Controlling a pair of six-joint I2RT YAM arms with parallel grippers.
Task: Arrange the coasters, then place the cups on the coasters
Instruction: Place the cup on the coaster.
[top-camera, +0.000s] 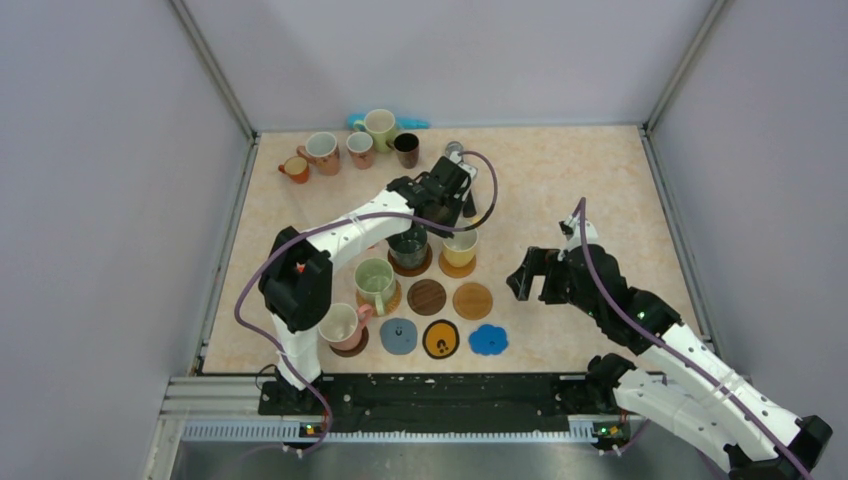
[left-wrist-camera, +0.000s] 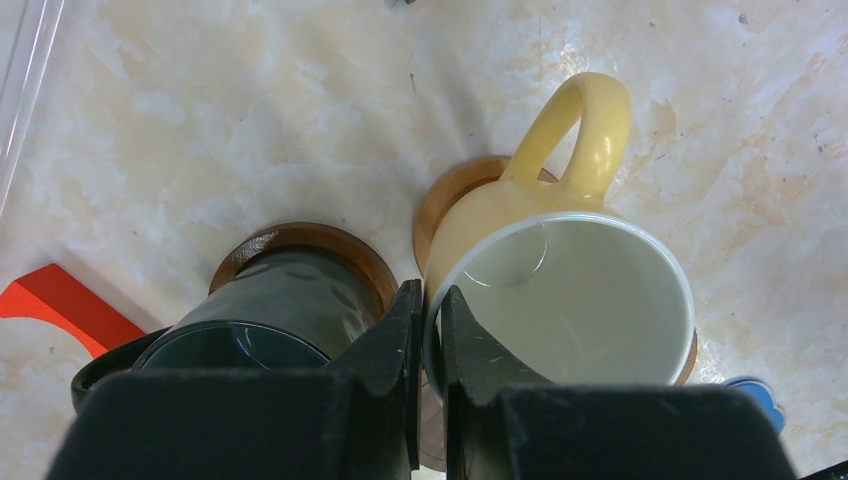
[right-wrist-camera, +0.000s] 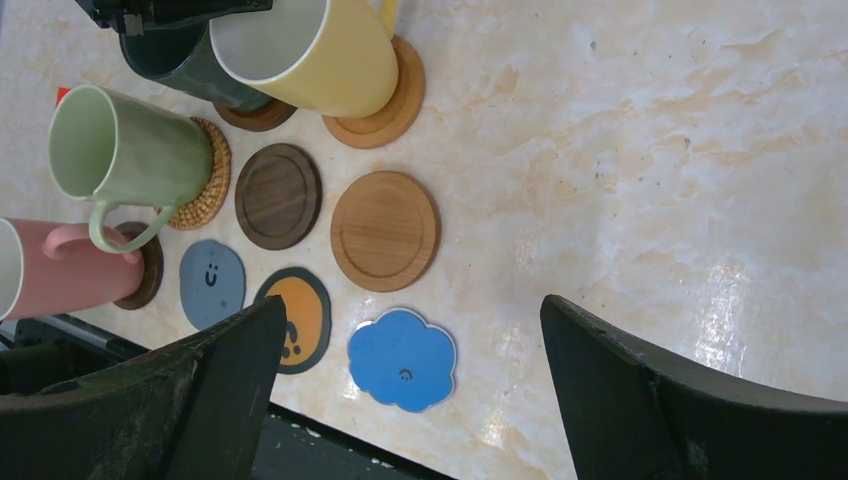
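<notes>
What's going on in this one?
The left gripper has its jaws shut on the rim of the yellow cup, which sits on a wooden coaster beside the dark green cup. The pale green cup and pink cup are also on coasters. Five coasters lie empty, five cups wait at the back, and the right gripper hangs open over bare table.

4 cups stand on coasters left of the table's middle: a pink cup (top-camera: 340, 325) on a dark coaster (right-wrist-camera: 150, 268), a pale green cup (top-camera: 375, 282) on a woven coaster (right-wrist-camera: 218, 170), a dark green cup (top-camera: 408, 245) on a brown coaster (left-wrist-camera: 300, 240), and a yellow cup (top-camera: 460, 247) on a tan coaster (right-wrist-camera: 395, 100). 5 coasters lie bare. A dark wood coaster (top-camera: 426, 296) and a light wood coaster (top-camera: 472, 300) lie side by side. Along the near edge lie a grey-blue coaster (top-camera: 398, 335), a black-and-yellow coaster (top-camera: 440, 339) and a blue scalloped coaster (top-camera: 488, 340). 5 more cups (top-camera: 360, 149) cluster by the far-left corner.
</notes>
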